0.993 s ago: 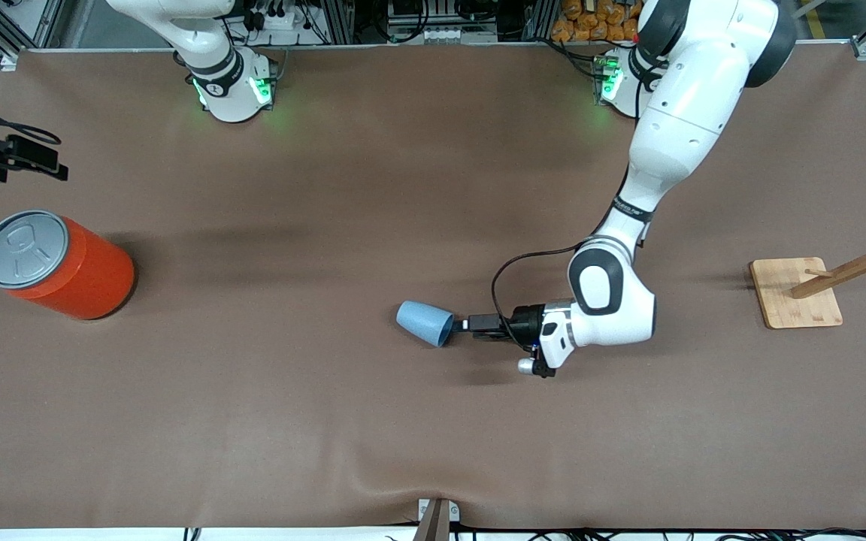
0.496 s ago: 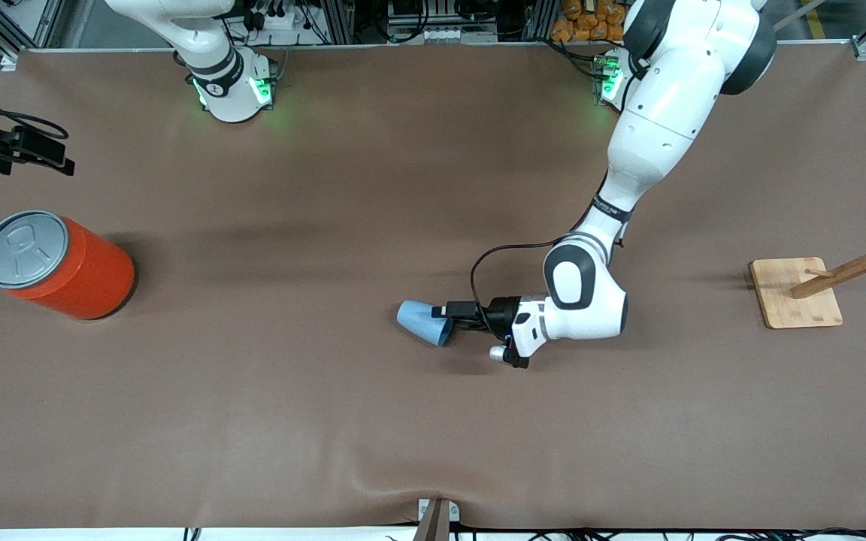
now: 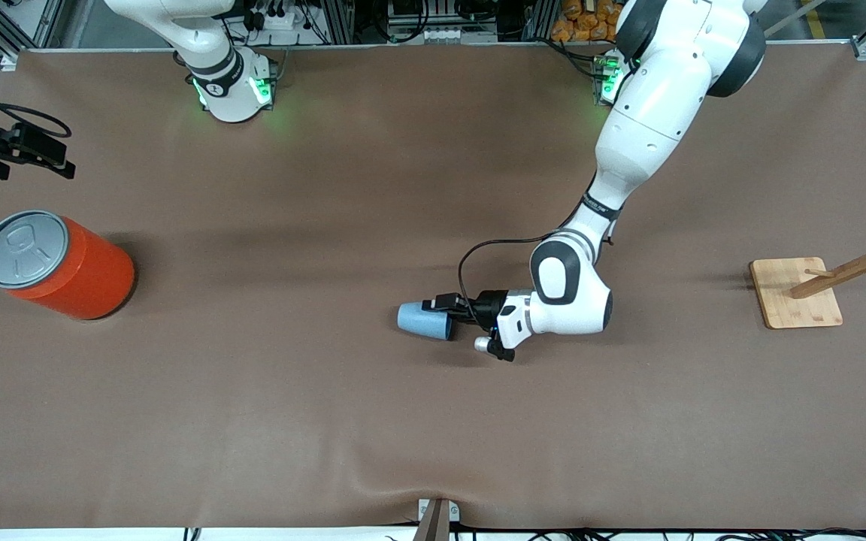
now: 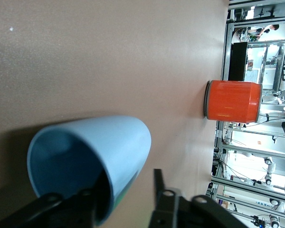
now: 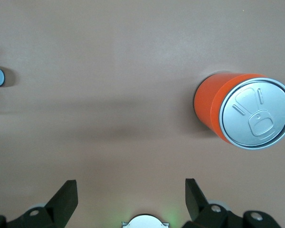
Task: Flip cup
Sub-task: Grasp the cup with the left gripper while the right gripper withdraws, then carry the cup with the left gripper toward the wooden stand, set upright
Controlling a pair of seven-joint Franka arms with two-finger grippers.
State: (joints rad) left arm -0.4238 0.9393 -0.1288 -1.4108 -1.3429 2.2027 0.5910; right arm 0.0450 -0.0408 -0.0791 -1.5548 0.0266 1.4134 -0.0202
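Blue cup (image 3: 423, 321) on its side, left gripper (image 3: 439, 306) fingers straddling rim

**Open desk around the cup, obstacles only at the two ends**

The desk (image 3: 373, 421) lies bare around the cup (image 3: 424, 321), which rests on its side mid-desk. The left gripper (image 3: 439, 306) straddles the cup's rim, one of its fingers (image 4: 85, 209) inside the mouth, closing off that approach. An orange can (image 3: 57, 264) stands at the right arm's end, a wooden rack (image 3: 816, 285) at the left arm's end, both well apart from the cup.
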